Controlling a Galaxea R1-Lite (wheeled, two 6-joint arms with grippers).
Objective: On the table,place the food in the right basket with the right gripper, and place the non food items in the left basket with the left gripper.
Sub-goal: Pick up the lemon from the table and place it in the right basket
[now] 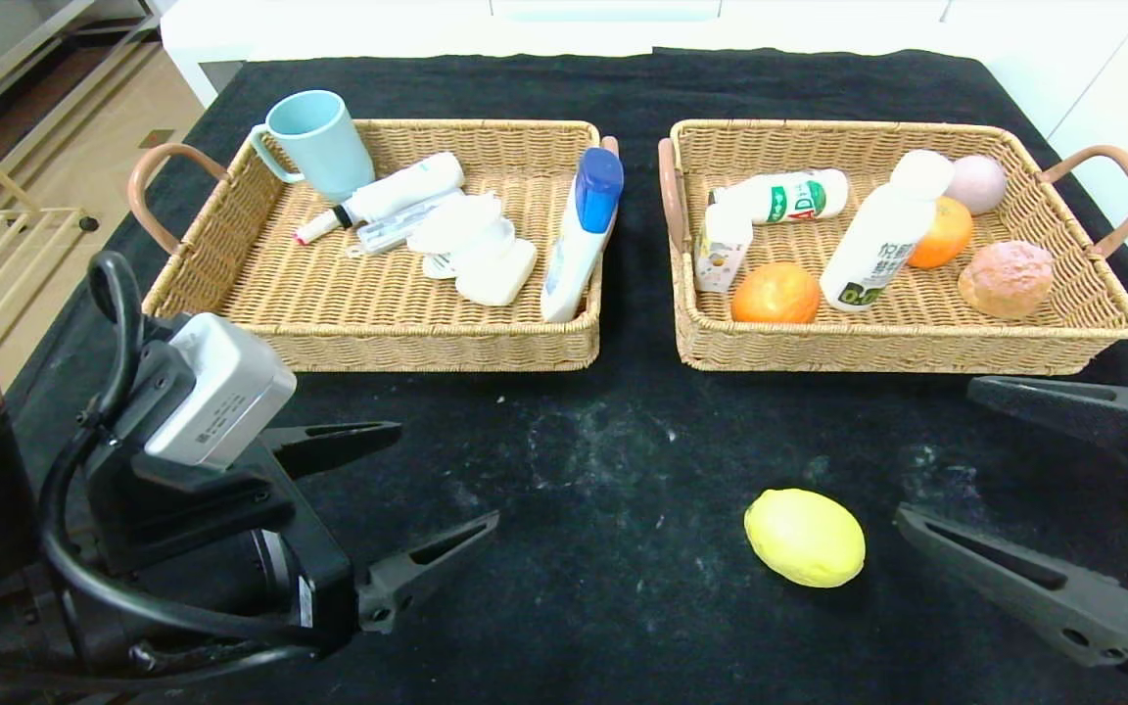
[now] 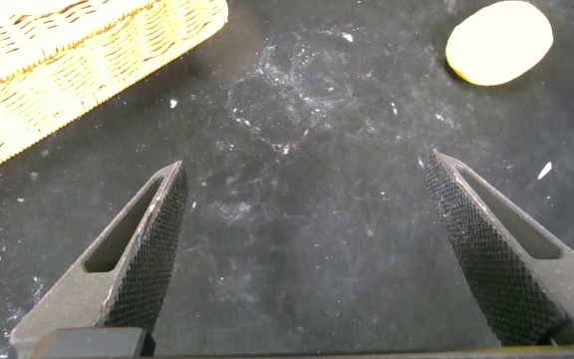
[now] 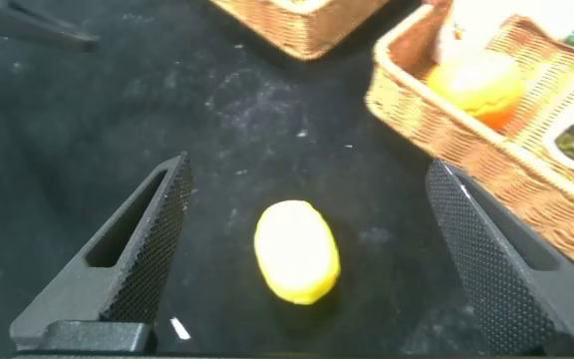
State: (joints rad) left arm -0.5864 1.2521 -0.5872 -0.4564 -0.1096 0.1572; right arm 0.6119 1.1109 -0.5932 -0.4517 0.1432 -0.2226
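Note:
A yellow lemon lies alone on the black cloth in front of the right basket. My right gripper hovers open just to the lemon's right. In the right wrist view the lemon lies between and slightly beyond the spread fingers of the gripper. My left gripper is open and empty over bare cloth in front of the left basket. The left wrist view shows nothing between its jaws, with the lemon farther off.
The left basket holds a light blue mug, a blue-capped bottle, a tube and white items. The right basket holds two oranges, white bottles, a small carton, a bread roll and a pale pink ball.

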